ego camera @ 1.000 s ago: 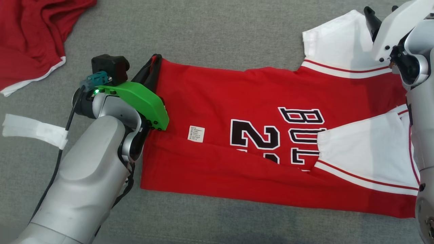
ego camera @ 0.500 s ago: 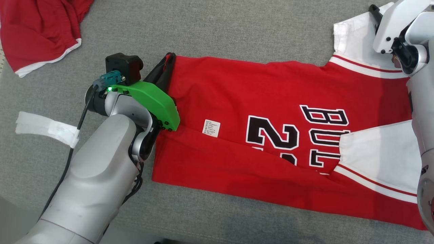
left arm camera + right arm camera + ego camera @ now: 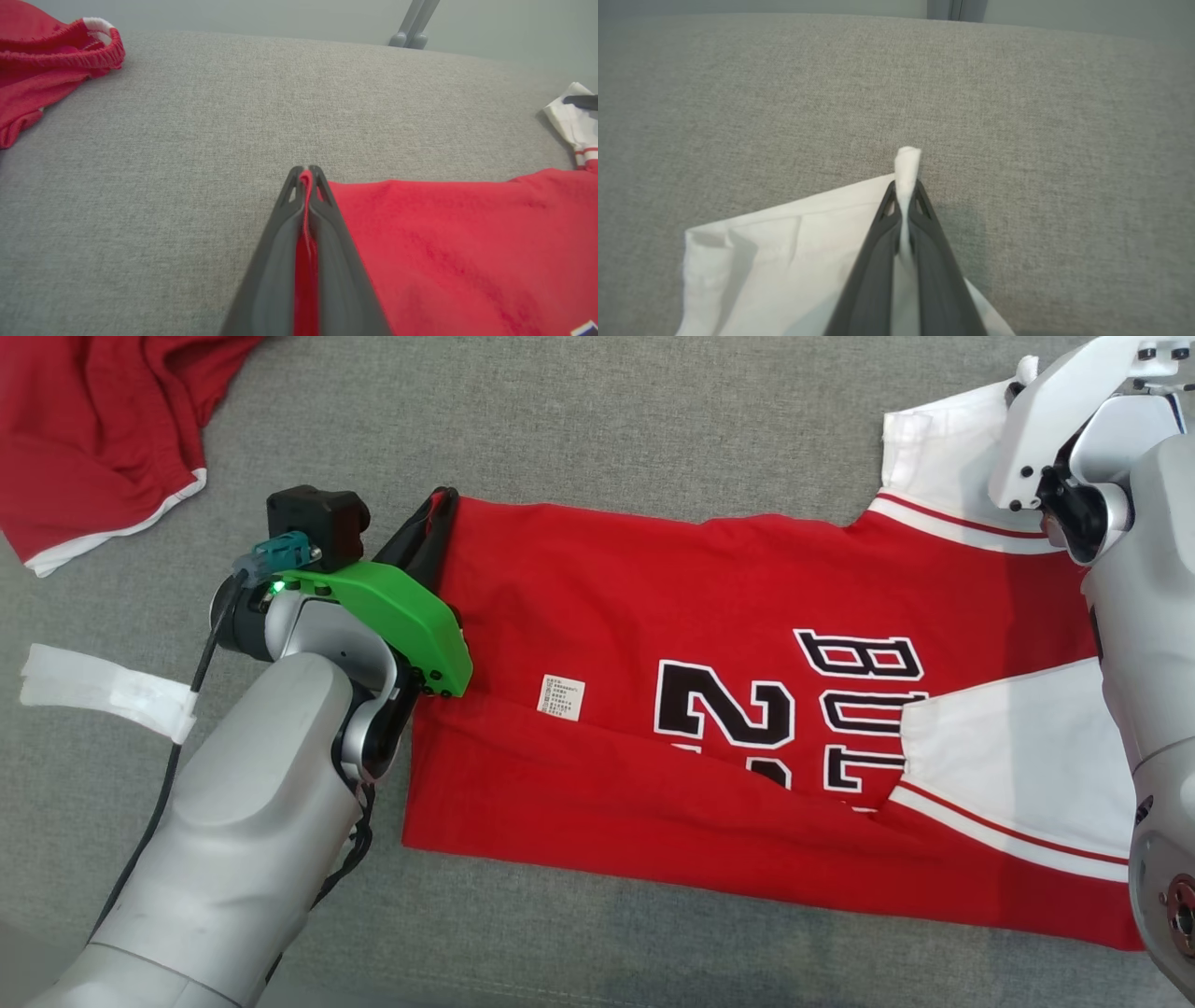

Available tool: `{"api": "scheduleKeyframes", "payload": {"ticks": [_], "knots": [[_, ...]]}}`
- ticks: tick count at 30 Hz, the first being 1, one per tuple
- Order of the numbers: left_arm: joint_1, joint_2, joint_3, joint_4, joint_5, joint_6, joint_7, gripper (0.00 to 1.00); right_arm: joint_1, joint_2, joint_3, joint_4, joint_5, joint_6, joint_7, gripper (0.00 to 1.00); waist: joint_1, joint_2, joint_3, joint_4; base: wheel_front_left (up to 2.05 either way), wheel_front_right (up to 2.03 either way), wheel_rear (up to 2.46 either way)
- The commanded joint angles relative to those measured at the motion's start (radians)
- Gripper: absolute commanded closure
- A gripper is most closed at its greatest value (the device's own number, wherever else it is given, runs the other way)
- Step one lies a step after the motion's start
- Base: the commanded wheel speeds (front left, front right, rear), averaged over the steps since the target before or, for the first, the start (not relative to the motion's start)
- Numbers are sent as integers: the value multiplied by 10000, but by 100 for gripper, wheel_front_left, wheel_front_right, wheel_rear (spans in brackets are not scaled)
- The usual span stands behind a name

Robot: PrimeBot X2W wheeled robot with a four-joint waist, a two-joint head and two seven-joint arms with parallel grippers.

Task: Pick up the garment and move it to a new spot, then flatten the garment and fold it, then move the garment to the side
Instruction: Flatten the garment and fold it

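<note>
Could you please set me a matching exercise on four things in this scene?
1. left gripper
2. right gripper
3. crumpled red garment with white trim
4. white tape strip

A. stuck to the left arm's cable
B. shut on the white sleeve of the red basketball jersey
C. top left of the head view, ungripped
D. shut on that jersey's red hem corner

Pairs: 1-D; 2-B; 3-C; 4-A

Garments: two. One red jersey [image 3: 653, 616]; one second red garment [image 3: 93, 429], well apart from the jersey, off its hem corner.
White sleeves on the jersey: two, near sleeve [image 3: 1018, 756] and far sleeve [image 3: 938, 457].
Sewn label [image 3: 561, 697] on the jersey: one.
White tape strip [image 3: 103, 691] beside the jersey: one.
End effectors: two, left end effector [image 3: 308, 170] and right end effector [image 3: 906, 184].
</note>
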Motion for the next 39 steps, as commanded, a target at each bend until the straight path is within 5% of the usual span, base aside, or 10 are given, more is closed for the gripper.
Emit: {"api": "scheduleKeyframes", "payload": {"ticks": [1, 15, 22, 29, 39], "knots": [[61, 73, 66, 45, -155, 59, -45, 100, 47, 52, -13, 85, 51, -16, -199, 100, -1, 0, -116, -119, 0, 0, 0], [852, 750, 464, 141, -688, 69, 37, 100, 1117, -93, 1571, -1247, 2055, -16, -1353, 100, -1, 0, -1061, -1096, 0, 0, 0], [1438, 1126, 609, -102, -847, 203, -50, 100, 2915, -744, 2458, -3534, 3759, -16, -1511, 100, -1, 0, -1586, -1615, 0, 0, 0], [2292, 1564, 814, -627, -1064, 377, -243, 100, 5205, -1130, 2261, -6231, 4674, -14, -1459, 100, -1, 0, -2050, -1928, 0, 0, 0], [3770, 2022, 1063, -2049, -1298, 760, -807, 100, 8247, -603, 1246, -9534, 4422, -13, -1001, 100, -1, 0, -2381, -2238, 0, 0, 0]]}}
